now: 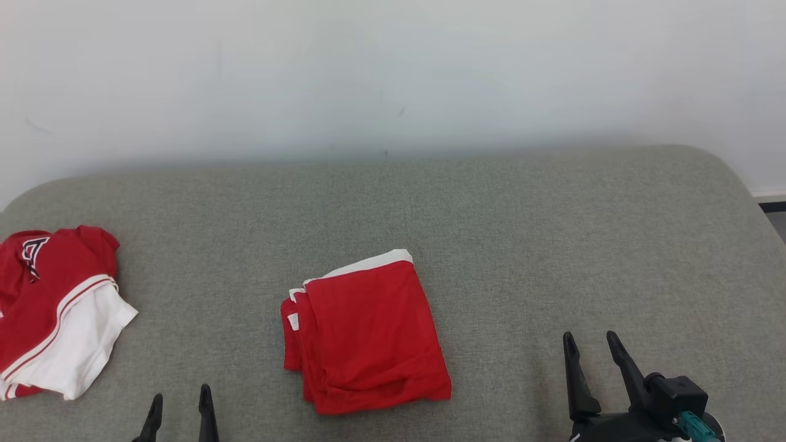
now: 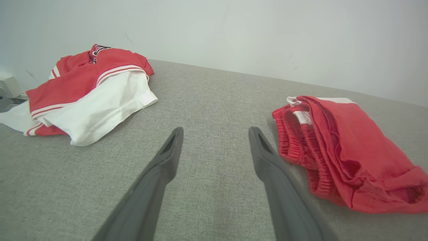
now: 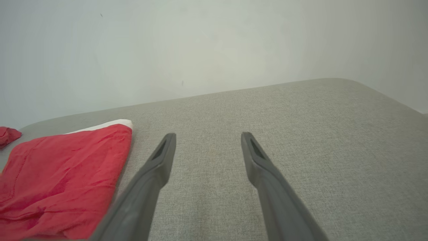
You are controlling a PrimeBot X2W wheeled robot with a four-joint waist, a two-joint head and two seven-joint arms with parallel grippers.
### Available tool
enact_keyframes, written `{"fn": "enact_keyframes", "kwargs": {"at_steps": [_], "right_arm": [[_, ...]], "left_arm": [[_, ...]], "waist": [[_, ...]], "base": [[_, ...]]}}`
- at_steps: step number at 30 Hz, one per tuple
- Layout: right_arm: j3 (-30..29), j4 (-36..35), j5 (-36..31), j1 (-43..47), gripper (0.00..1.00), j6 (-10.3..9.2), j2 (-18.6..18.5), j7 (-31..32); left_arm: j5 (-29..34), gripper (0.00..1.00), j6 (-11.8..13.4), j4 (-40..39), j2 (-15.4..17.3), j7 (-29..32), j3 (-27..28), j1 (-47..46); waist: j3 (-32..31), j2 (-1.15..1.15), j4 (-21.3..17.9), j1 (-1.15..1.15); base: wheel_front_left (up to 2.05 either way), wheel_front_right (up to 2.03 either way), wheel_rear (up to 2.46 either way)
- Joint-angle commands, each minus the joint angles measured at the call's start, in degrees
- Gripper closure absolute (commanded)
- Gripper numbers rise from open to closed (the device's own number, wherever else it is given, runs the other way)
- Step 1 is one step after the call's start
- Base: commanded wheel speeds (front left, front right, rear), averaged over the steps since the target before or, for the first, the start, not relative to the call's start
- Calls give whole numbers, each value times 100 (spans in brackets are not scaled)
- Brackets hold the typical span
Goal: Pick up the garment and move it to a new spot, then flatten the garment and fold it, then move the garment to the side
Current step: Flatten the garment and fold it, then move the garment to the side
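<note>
The garment (image 1: pixel 368 334) is red, folded into a compact, roughly square stack, lying flat on the grey counter (image 1: pixel 552 233) just toward 6 o'clock of its middle. A white strip (image 1: pixel 368 265) edges its 12 o'clock side. Layered ribbed waistband (image 2: pixel 294 140) folds show at 9 o'clock. The 6 o'clock edge is slightly rumpled.

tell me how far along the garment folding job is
Done: the red shorts lie folded in a compact stack in the middle of the grey cushion. In hand: nothing; the left tool and the right tool are both open, empty and apart from the cloth. Left: moving the folded shorts to the side. The red and white jersey at the left lies crumpled.
</note>
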Motion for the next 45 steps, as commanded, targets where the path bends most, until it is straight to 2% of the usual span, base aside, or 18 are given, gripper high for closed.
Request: {"fn": "enact_keyframes", "kwargs": {"at_steps": [1, 13, 24, 31, 41, 43, 45], "right_arm": [[31, 31, 44, 66, 0, -15, 14, 1], [115, 145, 170, 76, 0, -15, 14, 1], [1217, 920, 746, -860, 0, -15, 11, 1], [1720, 1980, 1153, -1907, 0, -15, 8, 1], [1821, 3721, 1530, -2781, 0, -16, 13, 36], [1904, 3935, 1619, -2797, 17, -16, 12, 55], [2012, 4056, 1667, -2817, 90, -16, 16, 51]], "left_arm": [[65, 0, -7, -24, 3, -19, 21, 78], [157, 0, -10, -172, 3, -19, 9, 240], [36, 0, 15, -120, 3, -19, -418, -30], [14, 0, 28, -82, 2, -19, -664, -299], [-84, 0, 97, -35, 3, -19, -762, -442], [-84, 0, 100, -51, 1, -19, -770, -472], [-86, 0, 110, -74, 3, -19, -768, -484]], "waist": [[-53, 0, 32, 1], [-152, 0, 99, 1], [460, 0, 581, 1], [855, 0, 1015, 1], [1013, 0, 1302, 1], [1018, 0, 1307, 1], [1004, 0, 1288, 1]], "base": [[0, 0, 0], [0, 0, 0], [0, 0, 0], [0, 0, 0], [0, 0, 0], [0, 0, 0], [0, 0, 0]]}}
